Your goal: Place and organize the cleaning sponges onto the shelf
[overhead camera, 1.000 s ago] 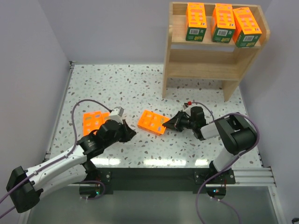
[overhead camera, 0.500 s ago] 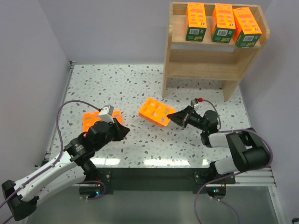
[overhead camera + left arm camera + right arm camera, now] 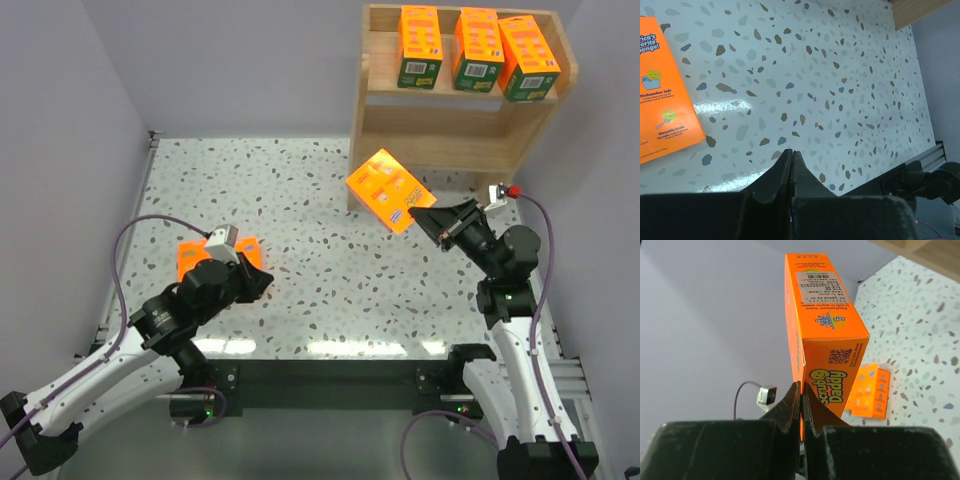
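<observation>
The wooden shelf (image 3: 455, 120) stands at the back right, with three green-banded cleaning sponges (image 3: 478, 50) upright on its top tier. My right gripper (image 3: 428, 214) is shut on the edge of one orange sponge pack (image 3: 390, 190), held in the air in front of the shelf's lower left post. The right wrist view shows this pack (image 3: 825, 325) pinched by a thin flap between the fingers of the right gripper (image 3: 801, 387). One more orange pack lies flat at the table's left. My left gripper (image 3: 264, 281) is shut and empty just right of it.
Grey walls close the table on the left, back and right. The speckled tabletop (image 3: 300, 200) spans between the arms and the shelf. The shelf's lower tier (image 3: 430, 150) holds nothing. A dark rail (image 3: 920, 180) runs along the near table edge.
My right gripper has lifted the orange pack off the table's middle, up and right toward the shelf. The left arm has drawn back left beside the flat pack.
</observation>
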Controlling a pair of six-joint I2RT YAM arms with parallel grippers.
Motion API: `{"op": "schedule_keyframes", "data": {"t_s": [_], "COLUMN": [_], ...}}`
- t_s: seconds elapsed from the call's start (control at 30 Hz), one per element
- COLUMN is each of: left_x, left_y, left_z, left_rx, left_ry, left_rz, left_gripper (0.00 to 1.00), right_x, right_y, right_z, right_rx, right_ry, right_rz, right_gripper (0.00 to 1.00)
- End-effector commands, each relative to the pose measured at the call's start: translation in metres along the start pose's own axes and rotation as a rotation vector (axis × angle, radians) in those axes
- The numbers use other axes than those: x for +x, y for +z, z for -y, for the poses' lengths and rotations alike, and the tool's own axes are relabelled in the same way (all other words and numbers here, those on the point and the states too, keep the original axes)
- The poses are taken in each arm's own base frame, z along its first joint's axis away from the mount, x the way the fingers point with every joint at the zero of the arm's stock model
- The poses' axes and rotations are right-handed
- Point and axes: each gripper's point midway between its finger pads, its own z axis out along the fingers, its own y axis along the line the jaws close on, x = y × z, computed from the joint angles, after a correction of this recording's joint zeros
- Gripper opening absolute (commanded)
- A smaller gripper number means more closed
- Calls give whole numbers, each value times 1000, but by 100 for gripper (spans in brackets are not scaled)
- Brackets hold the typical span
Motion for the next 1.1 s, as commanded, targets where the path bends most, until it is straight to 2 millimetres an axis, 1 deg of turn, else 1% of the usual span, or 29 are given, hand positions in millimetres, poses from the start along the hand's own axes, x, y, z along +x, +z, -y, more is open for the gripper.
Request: {"op": "schedule_keyframes", "data": {"t_s": [0.0,0.07,0.13,0.17,0.2,0.23,0.27,0.3,0.37,0.4,0.43,0.47,0.53,0.6,0.67,0.73,0.8,0.83,0.87,0.9,0.93,0.97,1.0,1.07], "left_x": [-15,-16,-19,-20,-21,-22,-23,-24,-24,-23,-22,-23,-22,-21,-21,-21,-20,-21,-22,-22,-23,-23,-24,-23], "left_y": [-7,-8,-11,-12,-13,-14,-15,-15,-15,-15,-15,-15,-14,-12,-10,-7,-6,-5,-5,-4,-4,-3,-4,-4], "left_z": [13,15,18,18,19,18,19,20,19,19,19,20,22,23,26,28,30,31,33,32,33,33,34,34], "left_rx": [38,44,54,54,54,51,53,56,54,55,55,58,65,69,76,81,85,88,90,85,87,87,90,89], "left_ry": [0,-1,0,3,2,6,7,7,8,9,9,7,7,9,14,19,25,26,30,34,36,37,38,38], "left_rz": [30,32,38,40,44,45,50,51,47,43,41,44,41,33,26,22,16,19,19,16,18,16,19,16], "left_gripper": [0,0,0,0,0,0,0,0,0,0,0,0,0,0,0,0,0,0,0,0,0,0,0,0], "right_x": [-11,-23,-41,-50,-63,-71,-76,-88,-102,-114,-120,-134,-146,-165,-176,-188,-198,-202,-209,-213,-217,-222,-226,-235], "right_y": [-6,-5,-4,-2,-2,1,2,1,0,-4,-6,-10,-16,-26,-34,-37,-31,-30,-28,-26,-25,-23,-21,-20], "right_z": [51,55,54,53,49,53,50,48,49,52,55,53,63,74,80,86,94,94,91,101,105,102,112,113], "right_rx": [230,250,235,221,197,191,163,130,115,131,139,116,126,149,155,173,175,168,144,165,173,162,178,157], "right_ry": [88,119,118,126,115,130,166,157,167,159,157,149,173,189,198,200,210,215,198,214,211,204,220,215], "right_rz": [58,108,168,194,234,246,250,284,323,370,394,439,494,591,662,708,712,721,731,733,738,740,738,758], "right_gripper": [0,0,0,0,0,0,0,0,0,0,0,0,0,0,0,0,0,0,0,0,0,0,0,0]}}
